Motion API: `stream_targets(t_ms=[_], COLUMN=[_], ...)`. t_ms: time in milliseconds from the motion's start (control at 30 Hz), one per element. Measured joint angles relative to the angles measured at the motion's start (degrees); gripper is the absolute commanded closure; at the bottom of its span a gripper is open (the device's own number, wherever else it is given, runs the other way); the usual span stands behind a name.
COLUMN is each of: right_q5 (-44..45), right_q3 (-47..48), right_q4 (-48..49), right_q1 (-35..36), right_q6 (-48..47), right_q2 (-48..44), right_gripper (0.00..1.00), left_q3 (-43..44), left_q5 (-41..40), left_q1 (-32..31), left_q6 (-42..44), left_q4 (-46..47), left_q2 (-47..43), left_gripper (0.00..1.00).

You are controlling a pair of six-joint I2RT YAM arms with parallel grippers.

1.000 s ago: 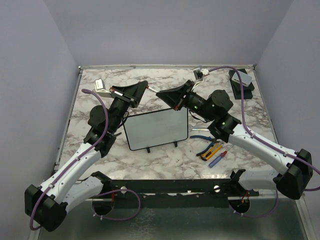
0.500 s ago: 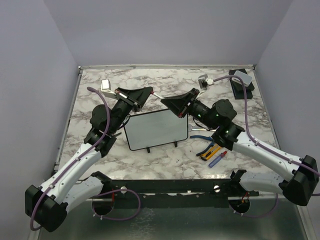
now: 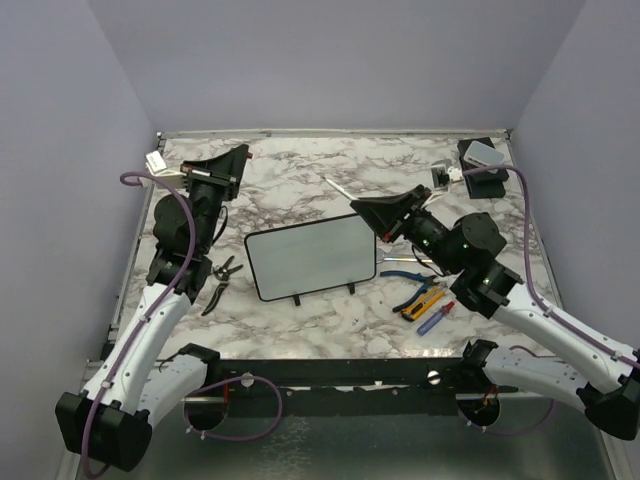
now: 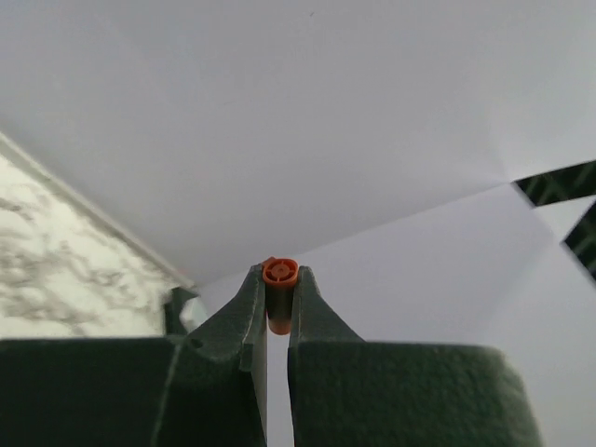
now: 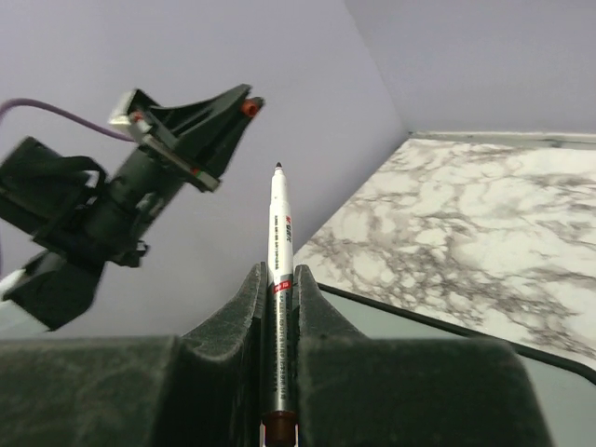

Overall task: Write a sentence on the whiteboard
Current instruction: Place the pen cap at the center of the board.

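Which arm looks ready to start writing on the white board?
Right: the right tool grips the uncapped white marker pen near the blank black-framed whiteboard. The left tool only pinches a small orange cap.

Soft, even light fills the top view: the desk (image 3: 300, 320) carries only faint shadows under the arms, and the whiteboard (image 3: 312, 255) reads flat grey. Beyond the left claw (image 4: 279, 285) the wall is bright, nearly washed out; the orange cap (image 4: 280, 271) in it is crisp, its near fingers (image 4: 228, 331) soft. The pen (image 5: 280, 223) in the right claw (image 5: 279, 279) is sharp, the arm (image 5: 74, 223) left of it slightly blurred.
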Motion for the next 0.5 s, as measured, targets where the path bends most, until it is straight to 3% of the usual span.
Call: stream_targets(t_ms=[133, 300, 433, 500], right_q5=[7.8, 20.9, 28.9, 30.9], right_q3=[1.2, 7.3, 9.8, 10.4], right_q4=[-7.7, -17.6, -21.6, -23.3], right_q1=[0.0, 0.0, -1.3, -3.2], right_q6=[-2.9, -8.8, -12.8, -13.8], right_q2=[-3.2, -3.4, -2.9, -2.1], right_gripper=[1.0, 0.99, 0.99, 0.99], left_q3=[8.3, 25.1, 26.6, 25.0], left_q5=[3.6, 13.2, 16.2, 16.1], left_q1=[0.3, -0.8, -8.7, -18.0], left_q6=[11.7, 34.2, 45.9, 49.7], left_q4=[-10.7, -30.1, -40.1, -43.5], left_q2=[0.0, 1.9, 2.4, 4.1], left_gripper=[1.0, 1.0, 1.0, 1.0])
